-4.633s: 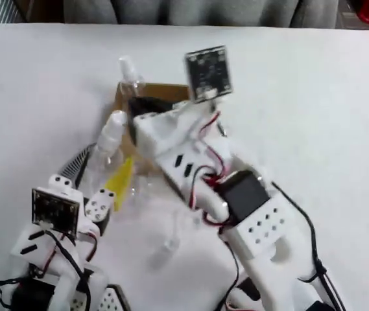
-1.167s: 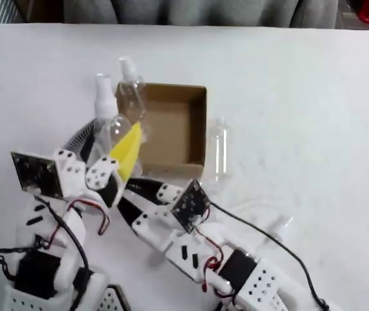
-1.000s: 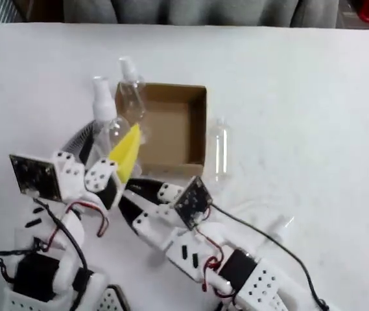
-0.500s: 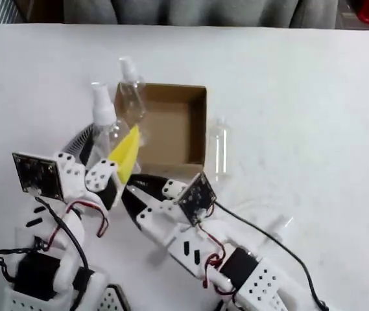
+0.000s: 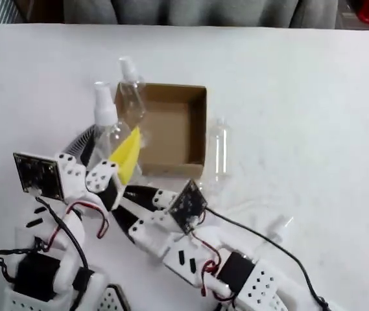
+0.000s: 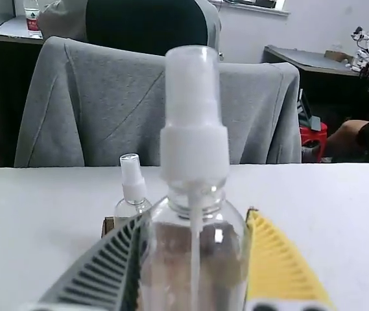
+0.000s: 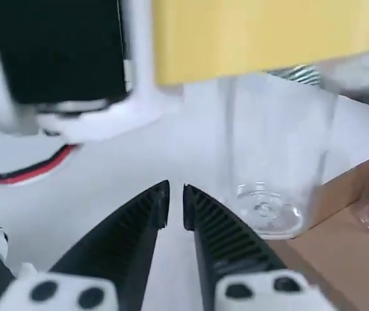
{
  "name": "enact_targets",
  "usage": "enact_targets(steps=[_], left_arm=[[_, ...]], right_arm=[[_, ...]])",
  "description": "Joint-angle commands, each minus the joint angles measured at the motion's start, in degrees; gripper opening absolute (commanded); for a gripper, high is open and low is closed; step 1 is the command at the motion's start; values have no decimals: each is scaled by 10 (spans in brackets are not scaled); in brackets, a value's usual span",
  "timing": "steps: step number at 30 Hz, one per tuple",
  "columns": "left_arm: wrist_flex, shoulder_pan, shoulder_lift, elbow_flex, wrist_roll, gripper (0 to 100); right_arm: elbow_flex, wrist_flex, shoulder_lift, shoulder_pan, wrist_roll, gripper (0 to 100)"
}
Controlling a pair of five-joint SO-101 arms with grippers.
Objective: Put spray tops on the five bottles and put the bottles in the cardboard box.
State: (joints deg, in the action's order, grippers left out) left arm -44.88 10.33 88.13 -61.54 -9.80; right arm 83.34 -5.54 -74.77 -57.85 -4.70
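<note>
Under both of your pincers spreads the white table (image 5: 314,97). Ahead of their tips sits the cardboard box (image 5: 171,133), open at the top, with its near wall just past your right pincer (image 7: 176,194) and its left wall just beside your left pincer (image 6: 194,220).

Your left pincer is clamped on the held bottle (image 6: 194,265), which is upright. The grey finger (image 6: 106,269) presses one side of the clear body and the yellow finger (image 6: 278,265) the other. The bottle's base hangs close by the box's near left corner; you cannot tell whether it touches the table.

Your right pincer lies low, below that yellow finger. Its black fingers (image 7: 132,233) are drawn almost together, with a thin slit at the tips and nothing between them. The held bottle's base is just ahead of those tips, apart from them.

Beyond the left pincer's tips a second bottle (image 5: 131,97) stands at the box's far left corner, seemingly inside it, with its own spray head (image 5: 127,66) on. Across the box from your left pincer, a bare-necked bottle (image 5: 220,152) is just beside the box's right wall.

Behind your right pincer, near the right arm (image 5: 236,275), a loose spray top (image 5: 280,227) lies on the table. Above the left pincer's fingers, the fitted spray top (image 6: 194,123) sits on the held bottle's neck.
</note>
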Motion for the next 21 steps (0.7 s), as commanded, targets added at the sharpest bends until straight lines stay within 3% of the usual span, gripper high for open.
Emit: enact_targets(steps=[1, 14, 21], left_arm=[[-7, 9, 9, 5, -3, 27], [-31, 9, 10, 10, -3, 27], [-31, 7, 10, 7, -3, 27]], right_arm=[[-6, 0, -6, 33, -4, 19], [-8, 21, -5, 103, -3, 19], [-5, 12, -6, 104, -3, 19]])
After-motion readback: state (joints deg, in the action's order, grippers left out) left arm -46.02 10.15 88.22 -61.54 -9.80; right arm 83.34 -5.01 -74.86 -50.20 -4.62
